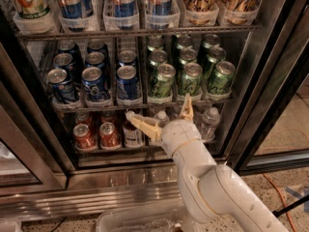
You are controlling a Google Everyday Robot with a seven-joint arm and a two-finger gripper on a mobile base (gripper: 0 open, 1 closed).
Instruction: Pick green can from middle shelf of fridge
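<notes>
Camera view, fridge: glass-door fridge [96, 197] with three racks in sight and a shiny steel grille along its base.
Middle shelf: the wire middle shelf [145, 104] carries blue cans [128, 81] in the left lanes and green ones in the right lanes, several rows deep.
Green can: the likeliest target, by my reading, is the front-row green can [163, 81]. It stands upright at the near edge of the rack, leftmost of the green block, with two alike to its right.
Gripper position: the gripper [158, 111] sits just below the front edge of the middle shelf, in front of the lower rack. Red-orange cans [84, 135] are to its left and water bottles [210, 122] to its right.
Gripper state: released and holding nothing. The fingers are splayed wide, one pointing left and the other pointing up with its tip at the shelf edge.
Can vs gripper: the green can is above the gripper and farther in, roughly over the gap between the fingers. They are apart, with no contact.
Step in hand: approach, judged early, as the can is not yet grasped.
Next move calls for: raising the wrist to can height, turning it so the fingers straddle one can body, then pushing in and closing.
Risk: the lanes look tight, so a finger could nudge the neighbouring can or catch the rack wire.
Below arm: a clear plastic bin [140, 221] lies near, on the floor side.
</notes>
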